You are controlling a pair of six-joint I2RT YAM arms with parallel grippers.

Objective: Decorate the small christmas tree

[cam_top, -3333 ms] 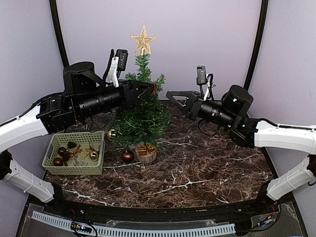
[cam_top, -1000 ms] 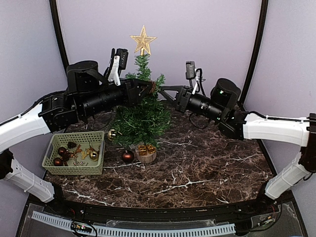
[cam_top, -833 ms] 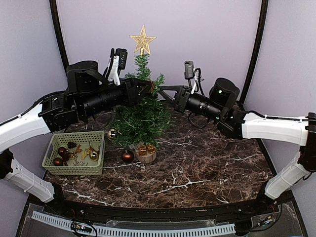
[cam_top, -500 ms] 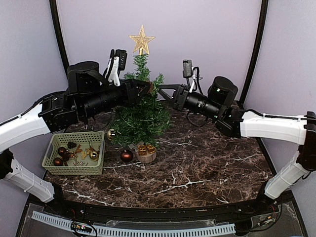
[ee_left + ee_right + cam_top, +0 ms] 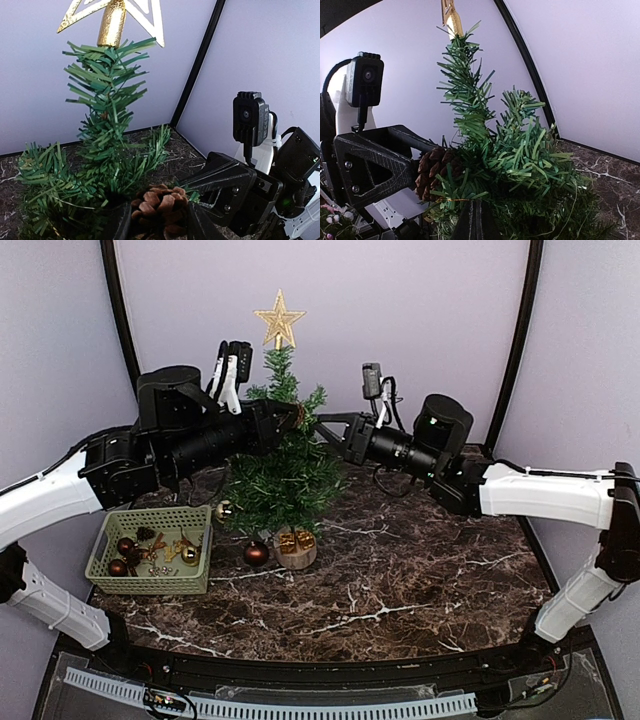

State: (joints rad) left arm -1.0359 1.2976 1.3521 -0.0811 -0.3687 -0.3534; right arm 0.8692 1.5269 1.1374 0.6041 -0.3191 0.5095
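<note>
The small christmas tree [image 5: 285, 475] stands on its pale wooden stump [image 5: 296, 558], leaning a little left, with a gold star [image 5: 279, 320] on top. High on its right side my left gripper [image 5: 297, 417] is part open around a brown pine cone [image 5: 159, 202], which sits between both fingers [image 5: 118, 223] against the branches. From the right, my right gripper [image 5: 321, 426] is shut, its tips [image 5: 477, 215] pushed into the same branch next to the pine cone [image 5: 432, 170]. A thin gold thread [image 5: 447, 200] runs just at those tips; I cannot tell whether it is pinched.
A green basket [image 5: 108, 542] with brown and gold ornaments sits at the front left. A gold ball [image 5: 225, 510] and a brown ball [image 5: 256, 553] hang low on the tree. A small gold gift box [image 5: 293, 542] rests on the stump. Dark marble table [image 5: 420, 570] spreads to the right.
My right arm has reached left until its shut tips meet the tree beside the pine cone. The treetop and star have tipped slightly left. The left gripper has barely moved.
</note>
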